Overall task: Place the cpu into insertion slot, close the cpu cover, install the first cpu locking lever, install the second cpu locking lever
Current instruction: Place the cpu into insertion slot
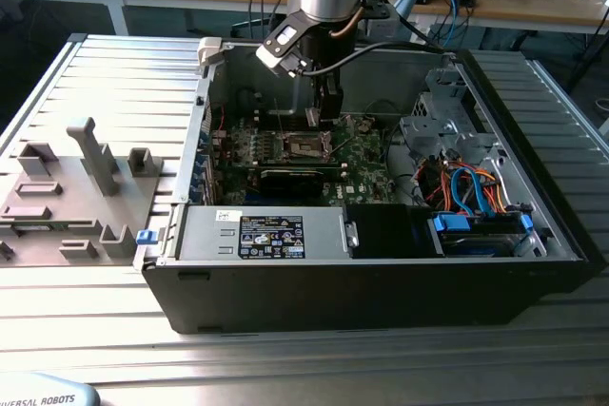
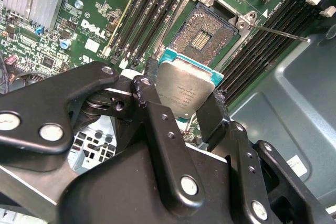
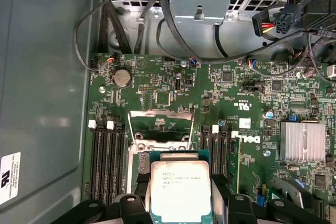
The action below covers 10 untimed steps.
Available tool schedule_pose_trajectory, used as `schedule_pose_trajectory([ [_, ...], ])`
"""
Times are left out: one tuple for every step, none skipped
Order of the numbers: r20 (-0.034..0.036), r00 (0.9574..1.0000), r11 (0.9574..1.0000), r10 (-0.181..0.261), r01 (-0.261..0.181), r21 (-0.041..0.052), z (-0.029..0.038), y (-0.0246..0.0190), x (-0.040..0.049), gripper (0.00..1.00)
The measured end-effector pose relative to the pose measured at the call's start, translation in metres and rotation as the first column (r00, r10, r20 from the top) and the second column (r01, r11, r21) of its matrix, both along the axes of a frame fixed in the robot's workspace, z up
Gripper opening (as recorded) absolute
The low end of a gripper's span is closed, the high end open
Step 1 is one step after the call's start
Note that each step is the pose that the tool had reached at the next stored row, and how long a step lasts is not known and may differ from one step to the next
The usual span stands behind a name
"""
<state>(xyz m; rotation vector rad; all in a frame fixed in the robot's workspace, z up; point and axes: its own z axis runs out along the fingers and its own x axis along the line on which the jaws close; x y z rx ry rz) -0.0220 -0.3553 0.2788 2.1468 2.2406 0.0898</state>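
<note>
An open black computer case lies on a slatted metal table, a green motherboard flat on its floor. A labelled grey power supply sits just beside the motherboard's near edge; blue and orange cables bundle to the exterior view's right of it. On the motherboard sit a coin battery, a finned silver heatsink and long black memory slots. A grey fixture tray rests well apart from the motherboard, to the exterior view's left.

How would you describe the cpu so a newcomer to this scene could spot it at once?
Find the open computer case, then the green circuit board inside. Over the board, the pincer grips the cpu: a flat square chip with a silvery top, unlike the dark insertion slot nearby.
</note>
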Motion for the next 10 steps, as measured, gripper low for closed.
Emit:
schedule_pose_trajectory([
  [0.0, 1.0, 1.0, 0.0, 0.0, 0.0, 0.0, 0.0, 0.0, 0.54],
  [0.0, 1.0, 1.0, -0.001, 0.001, 0.0, 0.0, 0.0, 0.0, 0.54],
  [0.0, 1.0, 1.0, -0.002, 0.002, 0.0, 0.0, 0.0, 0.0, 0.54],
  [0.0, 1.0, 1.0, -0.002, 0.002, 0.0, -0.0001, 0.0, 0.0, 0.54],
  [0.0, 1.0, 1.0, -0.003, 0.003, 0.0001, -0.0001, 0.0, 0.0, 0.54],
  [0.0, 1.0, 1.0, -0.004, 0.004, 0.0, -0.0001, 0.0, 0.0, 0.54],
  [0.0, 1.0, 1.0, -0.004, 0.004, 0.0001, -0.0001, 0.0, 0.0, 0.54],
  [0.0, 1.0, 1.0, -0.005, 0.005, 0.0, -0.0001, 0.0, 0.0, 0.54],
  [0.0, 1.0, 1.0, -0.005, 0.005, 0.0, -0.0001, 0.0, 0.0, 0.54],
  [0.0, 1.0, 1.0, -0.006, 0.006, 0.0, -0.0001, 0.0, 0.0, 0.54],
])
